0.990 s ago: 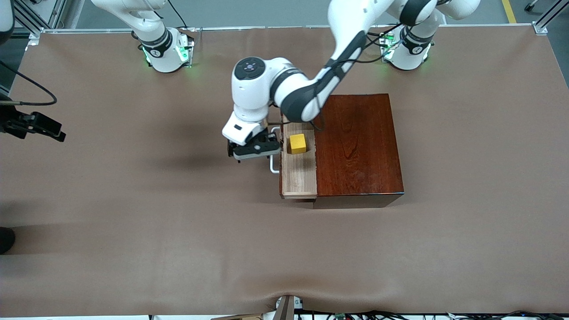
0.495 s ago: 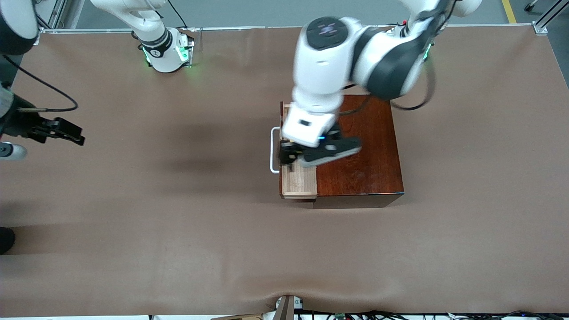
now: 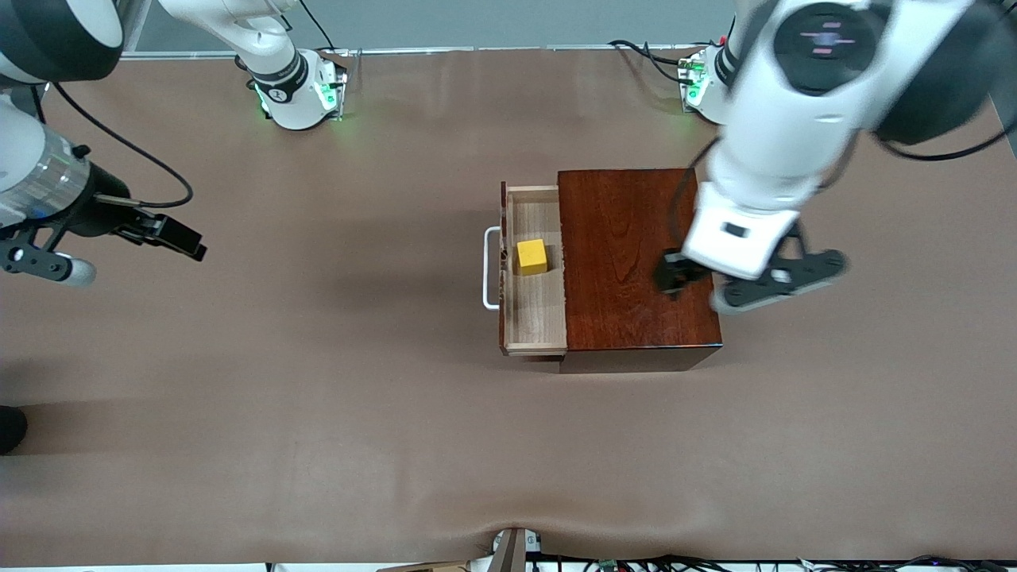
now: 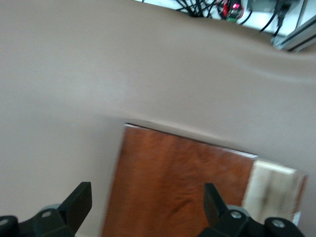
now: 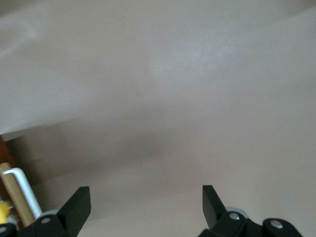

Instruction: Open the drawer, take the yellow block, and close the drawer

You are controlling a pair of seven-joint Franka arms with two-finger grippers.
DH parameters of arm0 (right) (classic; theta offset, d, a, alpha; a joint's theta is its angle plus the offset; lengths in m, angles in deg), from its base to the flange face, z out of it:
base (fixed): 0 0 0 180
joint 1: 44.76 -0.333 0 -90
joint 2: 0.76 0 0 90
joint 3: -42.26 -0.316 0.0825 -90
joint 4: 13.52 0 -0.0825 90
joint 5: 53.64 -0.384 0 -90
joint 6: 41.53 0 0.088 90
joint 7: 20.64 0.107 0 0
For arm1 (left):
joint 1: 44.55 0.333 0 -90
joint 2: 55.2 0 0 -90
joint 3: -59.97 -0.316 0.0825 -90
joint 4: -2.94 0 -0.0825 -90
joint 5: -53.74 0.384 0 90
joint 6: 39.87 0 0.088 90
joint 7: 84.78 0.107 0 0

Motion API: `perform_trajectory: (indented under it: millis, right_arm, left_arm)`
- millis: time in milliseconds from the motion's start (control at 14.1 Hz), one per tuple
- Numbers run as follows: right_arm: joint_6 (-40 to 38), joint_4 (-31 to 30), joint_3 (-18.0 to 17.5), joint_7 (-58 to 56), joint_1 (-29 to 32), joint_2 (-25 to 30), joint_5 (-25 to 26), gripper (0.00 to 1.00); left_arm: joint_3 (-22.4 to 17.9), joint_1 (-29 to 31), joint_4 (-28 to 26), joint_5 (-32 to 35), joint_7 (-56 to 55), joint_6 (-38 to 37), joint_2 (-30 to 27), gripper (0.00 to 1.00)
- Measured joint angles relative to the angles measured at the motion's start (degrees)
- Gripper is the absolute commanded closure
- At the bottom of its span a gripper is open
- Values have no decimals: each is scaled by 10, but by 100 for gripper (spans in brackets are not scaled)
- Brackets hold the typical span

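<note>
Change: left gripper [image 3: 743,286] has swung off the drawer [image 3: 534,270] since half a second ago, uncovering the block.
Left jaws: spread wide, holding nothing — both fingers [image 4: 79,202] frame the polished wood.
Left gripper: up in the air over the wooden box [image 3: 636,262], at its edge toward the left arm's end of the table.
Right jaws: wide apart, empty.
Right gripper [image 3: 171,234]: over the bare table [image 3: 318,413] at the right arm's end, well apart from the box.
Yellow block [image 3: 531,257]: sitting in the open drawer — on the pale wood floor.
Handle [image 3: 490,268]: white loop on the drawer front.
</note>
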Motion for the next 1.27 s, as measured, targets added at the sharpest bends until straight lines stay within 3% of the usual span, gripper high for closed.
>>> perform_trajectory:
  millis: [212, 566, 848, 1273]
  right_arm:
    - [-8, 0, 5, 46, 2, 0, -70, 0]
    - [-20, 0, 3, 166, -5, 0, -91, 0]
    - [-21, 1, 0, 307, -53, 0, -93, 0]
    - [26, 3, 0, 326, -87, 0, -93, 0]
  left_arm:
    - [0, 50, -1, -5, 86, -32, -15, 0]
    - [-1, 161, -18, -48, 240, -68, -43, 0]
    - [1, 180, -89, -56, 259, -68, -95, 0]
    - [1, 195, -231, -56, 309, -15, -192, 0]
